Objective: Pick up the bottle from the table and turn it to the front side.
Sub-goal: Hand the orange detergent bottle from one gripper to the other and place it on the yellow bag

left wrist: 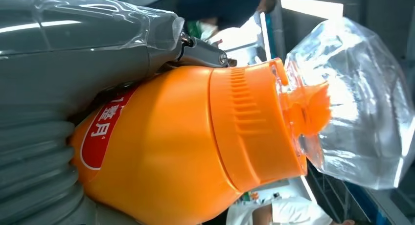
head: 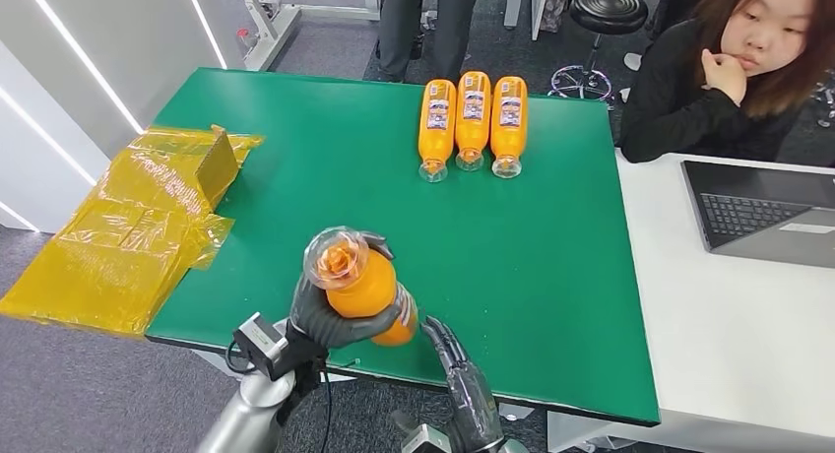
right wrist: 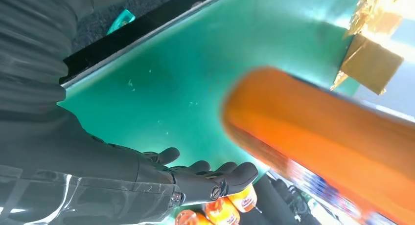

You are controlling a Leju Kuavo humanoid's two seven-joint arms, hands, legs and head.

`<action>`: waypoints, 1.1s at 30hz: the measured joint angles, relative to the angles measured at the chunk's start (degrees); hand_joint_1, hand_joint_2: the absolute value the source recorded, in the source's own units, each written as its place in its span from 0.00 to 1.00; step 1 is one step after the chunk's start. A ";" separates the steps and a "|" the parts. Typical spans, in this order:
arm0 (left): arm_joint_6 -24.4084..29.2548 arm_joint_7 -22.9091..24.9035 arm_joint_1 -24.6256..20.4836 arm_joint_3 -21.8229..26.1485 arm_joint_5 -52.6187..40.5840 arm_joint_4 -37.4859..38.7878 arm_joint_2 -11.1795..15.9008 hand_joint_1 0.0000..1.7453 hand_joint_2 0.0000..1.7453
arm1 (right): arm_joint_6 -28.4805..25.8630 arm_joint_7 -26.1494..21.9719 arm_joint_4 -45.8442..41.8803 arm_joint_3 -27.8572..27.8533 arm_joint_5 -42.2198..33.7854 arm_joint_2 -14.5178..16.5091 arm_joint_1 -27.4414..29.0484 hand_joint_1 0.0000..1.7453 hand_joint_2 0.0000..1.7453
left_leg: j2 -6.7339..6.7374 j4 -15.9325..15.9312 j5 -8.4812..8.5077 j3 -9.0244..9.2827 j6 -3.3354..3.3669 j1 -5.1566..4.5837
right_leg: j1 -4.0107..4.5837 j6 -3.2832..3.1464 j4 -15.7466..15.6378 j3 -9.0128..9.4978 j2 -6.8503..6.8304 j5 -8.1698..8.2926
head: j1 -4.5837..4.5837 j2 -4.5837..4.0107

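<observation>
My left hand [head: 330,315] grips an orange bottle [head: 364,286] above the near edge of the green table [head: 551,266], its clear cap [head: 337,258] tilted up toward me. In the left wrist view the orange bottle [left wrist: 195,151] shows a red label patch and its clear cap [left wrist: 362,102], pressed against my left hand [left wrist: 54,88]. My right hand [head: 463,379] is open just right of the bottle, fingers stretched flat, holding nothing. The right wrist view shows my right hand [right wrist: 195,178] beside the blurred orange bottle [right wrist: 323,137].
Three more orange bottles [head: 473,123] lie side by side at the table's far side. Yellow plastic sheeting with a cardboard piece [head: 148,226] hangs off the left edge. A person [head: 729,69] sits at a white desk with a laptop [head: 763,212] on the right.
</observation>
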 joint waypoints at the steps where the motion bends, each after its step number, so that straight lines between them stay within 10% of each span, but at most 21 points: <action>1: 0.33 0.00 -1.08 0.13 -0.36 0.01 0.29 1.00 1.00 | -0.12 0.10 0.01 0.22 -0.10 -0.06 -0.10 0.00 1.00 | 0.01 0.00 0.00 0.01 0.00 0.00 | 0.00 0.00 0.01 0.00 0.00 0.00 | -0.01 0.00; 8: 10.73 0.10 -8.61 0.21 -10.57 2.26 2.44 1.00 1.00 | 0.38 0.23 0.77 0.88 -1.75 -0.03 -0.46 0.00 1.00 | 0.01 0.00 0.00 -0.01 0.00 0.00 | 0.00 -0.01 0.02 -0.02 0.02 0.00 | 0.01 0.00; 15: 29.76 9.92 -19.21 -2.61 -47.10 21.08 5.99 1.00 1.00 | -1.66 -3.47 2.69 0.97 -7.63 -0.04 0.01 0.00 1.00 | 0.12 0.00 0.04 0.02 -0.06 0.00 | 0.00 -0.10 0.05 -0.06 0.14 0.07 | 0.01 0.00; 23: 24.79 19.10 -28.73 -9.11 -62.58 41.93 9.98 1.00 1.00 | -3.90 -3.73 3.72 1.94 -10.86 -0.63 0.26 0.00 1.00 | 0.45 0.00 0.04 0.00 -0.07 0.00 | 0.00 -0.14 0.09 -0.23 0.48 0.13 | 0.01 0.00; 33: 22.36 20.75 -32.00 -12.00 -64.29 49.54 11.71 1.00 1.00 | -4.20 -3.43 3.79 2.37 -11.25 -0.78 0.11 0.00 1.00 | 0.43 -0.01 0.04 -0.07 -0.07 -0.01 | 0.00 -0.15 0.10 -0.27 0.47 0.12 | 0.02 0.00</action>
